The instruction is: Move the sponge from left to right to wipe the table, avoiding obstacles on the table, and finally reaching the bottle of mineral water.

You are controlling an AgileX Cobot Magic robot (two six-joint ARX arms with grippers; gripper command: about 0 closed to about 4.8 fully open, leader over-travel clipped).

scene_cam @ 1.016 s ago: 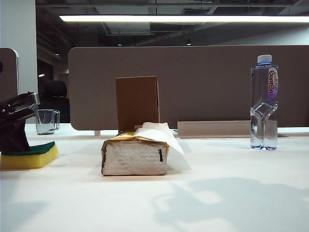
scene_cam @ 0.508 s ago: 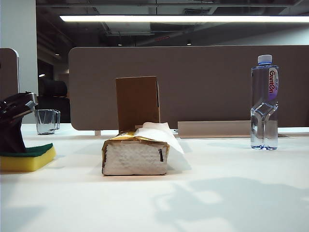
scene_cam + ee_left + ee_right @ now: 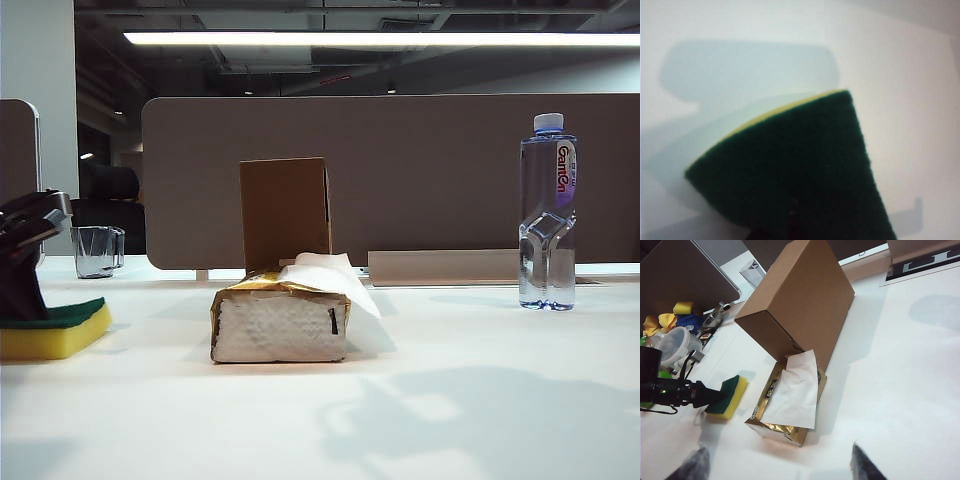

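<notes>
The sponge (image 3: 52, 328) is lying at the far left of the surface (image 3: 420, 400), green face up, with the left hand (image 3: 715, 397) clenching it. The tissue pack (image 3: 282, 320), cardboard box (image 3: 285, 212) and bottle of mineral water (image 3: 547, 212) are all waiting ahead, so nearly all the wiping is remaining. The right hand (image 3: 777, 465) is hanging spread, grasping nothing, above the surface right of the pack.

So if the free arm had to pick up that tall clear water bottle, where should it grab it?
Probably at the pinched waist of the tall clear plastic bottle with the pale cap, coming in level from the side: it stands upright on the white table with open space around it, and the narrow waist suits two fingers. The right end effector is open; the left end effector is shut on the yellow-green sponge.
</notes>
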